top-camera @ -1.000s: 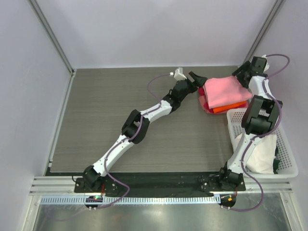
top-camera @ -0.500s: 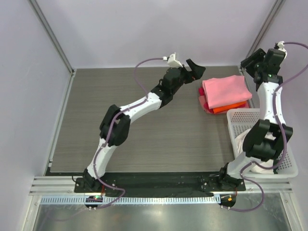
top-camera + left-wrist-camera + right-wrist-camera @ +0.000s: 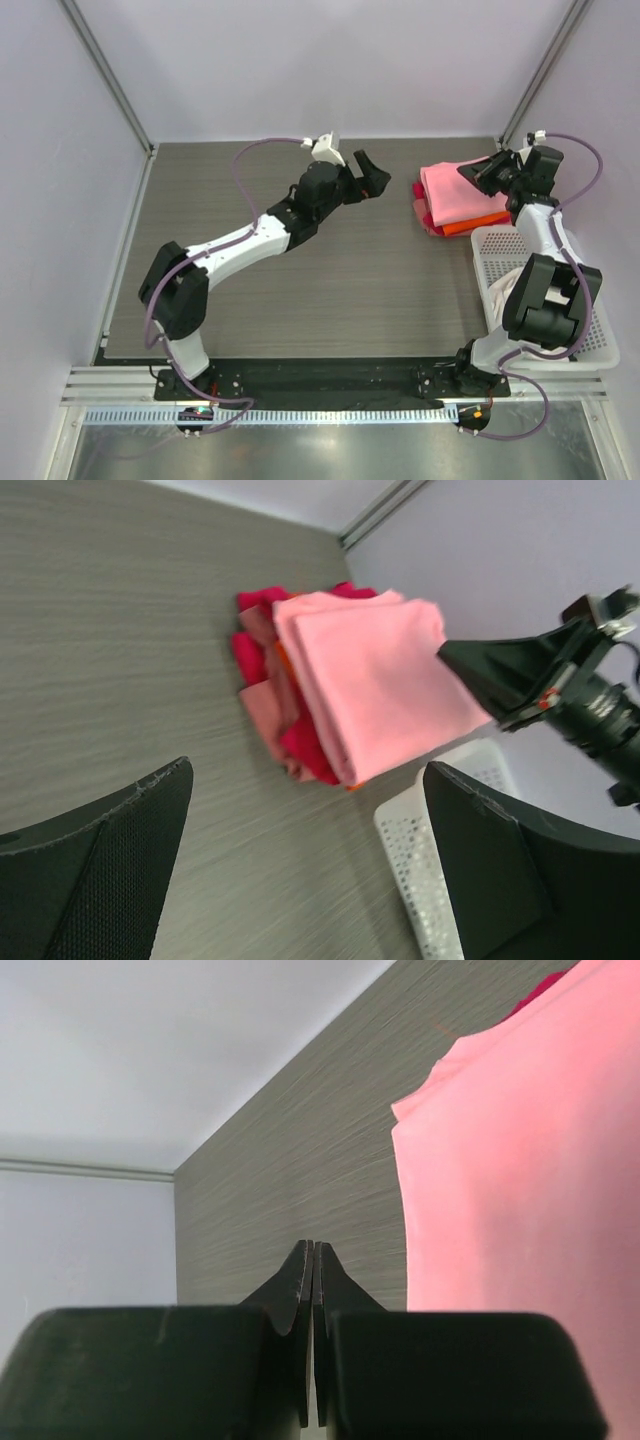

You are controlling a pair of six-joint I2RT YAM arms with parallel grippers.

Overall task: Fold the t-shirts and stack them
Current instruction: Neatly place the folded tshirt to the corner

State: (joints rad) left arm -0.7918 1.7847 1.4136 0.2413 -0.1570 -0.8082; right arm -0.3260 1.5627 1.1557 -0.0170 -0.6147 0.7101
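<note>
Three folded t-shirts lie stacked at the table's back right: a light pink one (image 3: 462, 190) on top, an orange one (image 3: 480, 226) under it, and a magenta one (image 3: 424, 212) at the bottom. In the left wrist view the pink shirt (image 3: 372, 680) covers the magenta one (image 3: 302, 748). My right gripper (image 3: 472, 172) is shut and empty, its tips (image 3: 447, 656) over the pink shirt's right side (image 3: 520, 1190). My left gripper (image 3: 366, 178) hangs open and empty, left of the stack. A cream-white shirt (image 3: 499, 291) lies in the basket, mostly hidden by my right arm.
The white lattice basket (image 3: 590, 330) stands at the right edge, just in front of the stack, and its corner (image 3: 420, 865) shows in the left wrist view. Walls close in the back and both sides. Bare wood-grain table (image 3: 300, 290) spreads left of the stack.
My left gripper has drawn back to the left, away from the stack, still open. My right gripper has shut and swung from behind the stack to over the pink shirt.
</note>
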